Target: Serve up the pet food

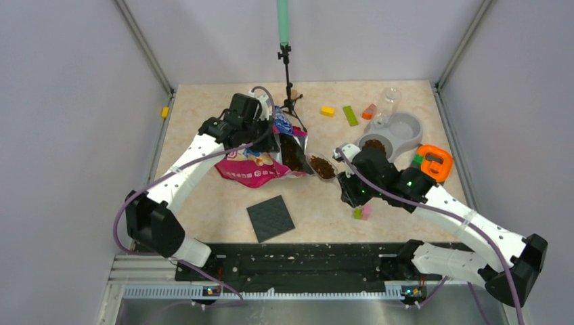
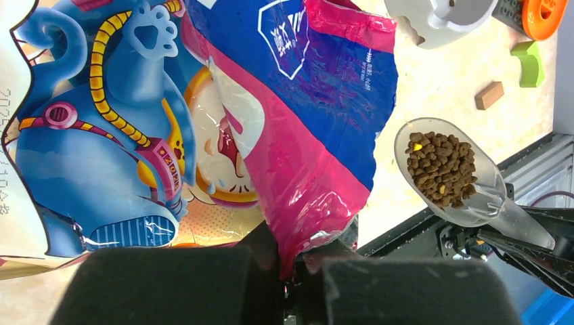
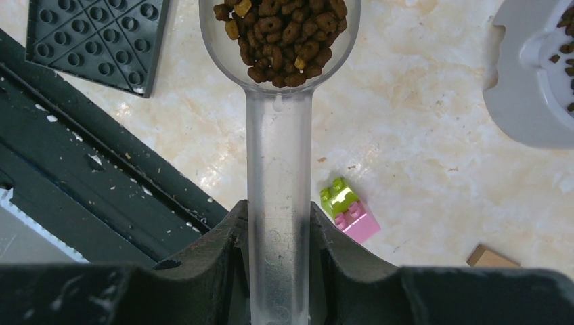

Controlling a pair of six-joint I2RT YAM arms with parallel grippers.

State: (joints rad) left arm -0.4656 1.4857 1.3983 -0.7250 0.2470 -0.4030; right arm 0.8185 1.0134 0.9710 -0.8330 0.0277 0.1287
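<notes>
Clear scoop [image 3: 279,156]: heaped with pet food [image 3: 281,34], handle clamped in right end effector [image 3: 279,233].
Grey bowl [image 1: 408,133]: beyond and right of scoop (right arm nearer).
Left end effector [image 2: 292,271]: shut on bag [image 2: 318,101].

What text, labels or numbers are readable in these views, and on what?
On the pet food bag, white-outlined badge: characters too blurred to read.
Bag's left edge: sideways digits, seemingly starting "202", rest cut off.
Cartoon's pink strap: tiny letters, illegible.
The scoop and bowl: no text.
</notes>
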